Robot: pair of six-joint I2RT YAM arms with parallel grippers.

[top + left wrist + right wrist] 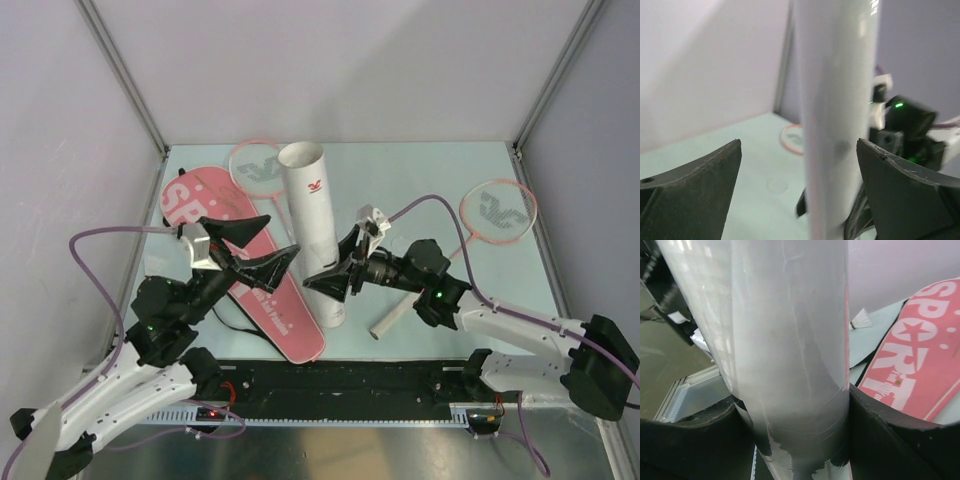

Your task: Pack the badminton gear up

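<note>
The long white tube [312, 215] is held upright at the middle of the table [420, 180]. Its open mouth points up and a small red emblem sits just below that mouth. Close up, its wall is glossy white, with grey scuffing and ragged, peeling patches toward the gripped end. Whether that end rests on the table or is lifted off it cannot be told.

The right tool [330, 272] is clenched around the tube's lower end, with a dark finger pressed against each side. The left tool [280, 238] is spread wide just left of the tube; in its wrist view the tube stands between the two fingers, touching neither.

Left of the tube lies the pink bag [285, 320] with large white lettering, and a thin black strap [232, 318] curls off its near side. The far racket [258, 165] shows its pink-rimmed head between the bag's far end and the tube's mouth. The right-hand racket [497, 212] lies slantwise across the table's right side, its pale handle toward the near edge. In the right wrist view a white shuttlecock [860, 320] sits on the table beyond the bag.
</note>
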